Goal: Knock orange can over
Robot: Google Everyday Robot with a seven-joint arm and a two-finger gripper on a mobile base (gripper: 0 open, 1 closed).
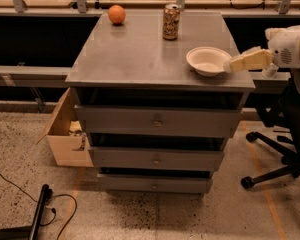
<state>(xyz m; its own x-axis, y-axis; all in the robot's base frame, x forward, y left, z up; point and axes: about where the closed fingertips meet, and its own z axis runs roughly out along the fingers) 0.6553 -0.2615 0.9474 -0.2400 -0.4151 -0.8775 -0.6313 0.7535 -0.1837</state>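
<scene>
The orange can stands upright near the back edge of the grey cabinet top, right of centre. It has a brownish-orange and cream label and a silver top. My gripper reaches in from the right well above the height of the cabinet top. Its cream tip is beside the right rim of a white bowl. The gripper is well in front of and to the right of the can, with the bowl between them.
A round orange fruit sits at the back left of the top. The cabinet has three drawers. An open cardboard box stands on the floor at left. An office chair base is at right. Cables lie on the floor.
</scene>
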